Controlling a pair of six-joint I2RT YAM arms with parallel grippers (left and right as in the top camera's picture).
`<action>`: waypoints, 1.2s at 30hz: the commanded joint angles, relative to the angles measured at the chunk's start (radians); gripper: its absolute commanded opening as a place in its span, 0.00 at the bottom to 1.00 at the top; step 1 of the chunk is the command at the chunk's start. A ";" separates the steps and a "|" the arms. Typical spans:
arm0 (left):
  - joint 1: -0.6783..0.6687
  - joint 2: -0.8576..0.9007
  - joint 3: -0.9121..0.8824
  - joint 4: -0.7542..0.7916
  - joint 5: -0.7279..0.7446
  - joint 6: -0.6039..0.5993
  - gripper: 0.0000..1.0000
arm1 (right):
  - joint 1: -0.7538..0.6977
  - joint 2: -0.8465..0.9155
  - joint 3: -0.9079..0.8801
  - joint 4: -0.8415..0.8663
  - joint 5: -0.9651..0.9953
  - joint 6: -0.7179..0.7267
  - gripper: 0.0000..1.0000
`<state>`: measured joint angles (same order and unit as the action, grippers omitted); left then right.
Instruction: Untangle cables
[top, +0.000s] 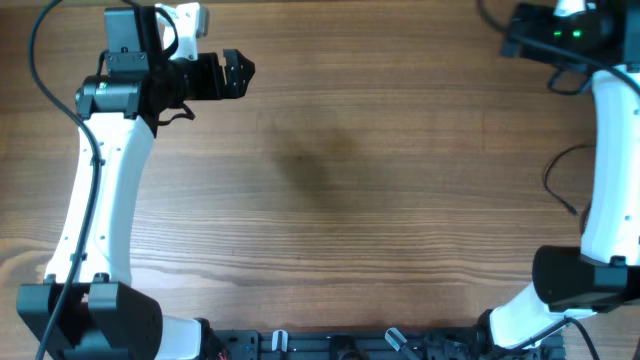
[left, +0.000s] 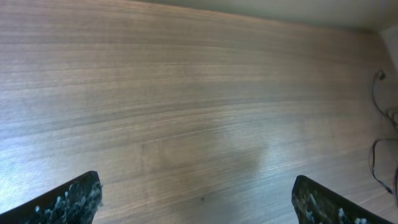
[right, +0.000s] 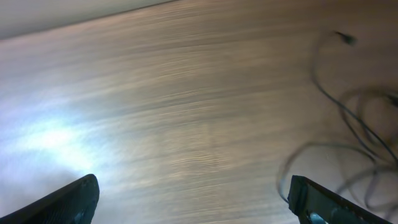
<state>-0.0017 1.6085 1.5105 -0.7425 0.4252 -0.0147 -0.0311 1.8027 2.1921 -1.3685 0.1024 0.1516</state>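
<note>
My left claw (left: 196, 205) is released, its two dark fingers (left: 68, 199) spread wide apart at the lower corners of its wrist view with only bare wood of the table (left: 186, 112) between them. From overhead, the same left claw (top: 243, 75) hangs near the far left of the table (top: 350, 200), pointing toward the middle. My right claw (right: 196, 202) is released too, jaws wide and grasping nothing. The cables (right: 348, 118) lie on the wood to the right of it as thin, blurred black strands looping loosely, one tiny plug end lying farther out. Overhead shows the cables (top: 550, 180) close beside my right arm, well apart from the left claw; in the left wrist view, the cables (left: 373, 158) sit at the far right edge.
</note>
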 joint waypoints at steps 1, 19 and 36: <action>-0.046 -0.044 0.022 -0.045 -0.159 -0.029 1.00 | 0.056 -0.005 -0.006 0.004 -0.181 -0.149 1.00; -0.225 -0.123 -0.179 0.105 -0.540 -0.055 0.95 | 0.336 -0.402 -1.023 0.872 0.129 0.075 1.00; -0.232 -0.371 -0.790 0.642 -0.472 -0.060 1.00 | 0.335 -0.481 -1.461 1.255 0.047 0.109 1.00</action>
<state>-0.2283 1.1851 0.7246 -0.1410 -0.0978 -0.1337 0.3061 1.3228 0.7319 -0.1478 0.1719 0.2684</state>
